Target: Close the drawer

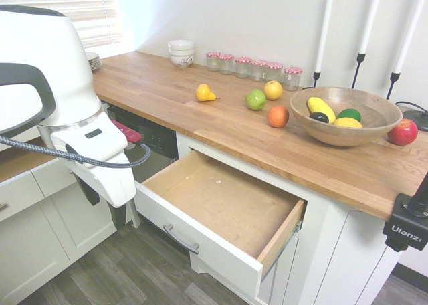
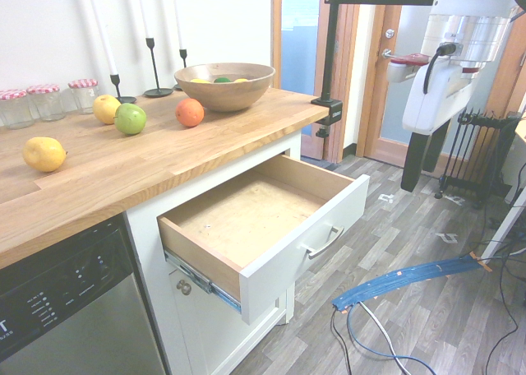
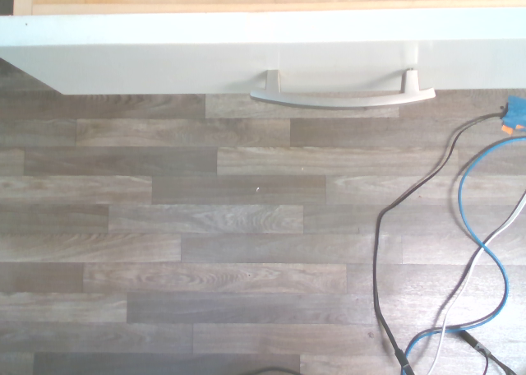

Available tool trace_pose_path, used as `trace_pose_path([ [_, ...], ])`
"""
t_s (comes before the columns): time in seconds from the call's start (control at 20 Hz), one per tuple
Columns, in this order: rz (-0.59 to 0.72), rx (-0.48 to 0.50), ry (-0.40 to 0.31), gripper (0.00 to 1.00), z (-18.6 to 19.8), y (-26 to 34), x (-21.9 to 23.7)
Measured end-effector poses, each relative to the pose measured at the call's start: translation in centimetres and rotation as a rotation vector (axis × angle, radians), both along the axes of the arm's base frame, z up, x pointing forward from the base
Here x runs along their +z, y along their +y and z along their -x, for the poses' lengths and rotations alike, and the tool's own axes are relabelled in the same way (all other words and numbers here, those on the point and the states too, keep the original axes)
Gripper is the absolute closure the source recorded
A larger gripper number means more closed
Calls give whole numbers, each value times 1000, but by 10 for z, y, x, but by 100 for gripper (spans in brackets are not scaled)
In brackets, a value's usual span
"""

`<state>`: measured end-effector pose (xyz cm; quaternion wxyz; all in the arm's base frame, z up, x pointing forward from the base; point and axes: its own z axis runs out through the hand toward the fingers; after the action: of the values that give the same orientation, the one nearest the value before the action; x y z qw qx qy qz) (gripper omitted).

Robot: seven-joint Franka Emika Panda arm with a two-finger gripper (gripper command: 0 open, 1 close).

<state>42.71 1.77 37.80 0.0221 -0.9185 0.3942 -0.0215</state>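
The drawer (image 1: 227, 205) stands pulled far out from under the wooden counter, its pale plywood inside empty. Its white front (image 2: 316, 227) carries a slim curved silver handle (image 2: 325, 245). In the wrist view the drawer front (image 3: 246, 58) and handle (image 3: 341, 99) run along the picture's upper edge, with grey plank floor filling the remainder. My gripper (image 1: 105, 208) hangs over the floor off the drawer's front corner, apart from it. Its dark fingers (image 1: 119, 218) stand open with nothing between them.
Loose fruit such as an orange (image 1: 277, 116) lies on the counter (image 1: 167, 97), beside a wooden bowl (image 1: 334, 134) of fruit, jars (image 1: 254, 67) and candlesticks. A dishwasher (image 2: 66, 309) sits next to the drawer cabinet. White cabinets (image 1: 27, 245) stand behind my arm.
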Motion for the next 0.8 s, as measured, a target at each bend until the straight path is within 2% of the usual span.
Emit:
trace_pose_path([
  [0.2,1,0,4,0,1,0,-3],
  [0.4,8,-3,14,0,7,-4,-24],
  [0.8,18,-13,60,0,0,-19,-116],
])
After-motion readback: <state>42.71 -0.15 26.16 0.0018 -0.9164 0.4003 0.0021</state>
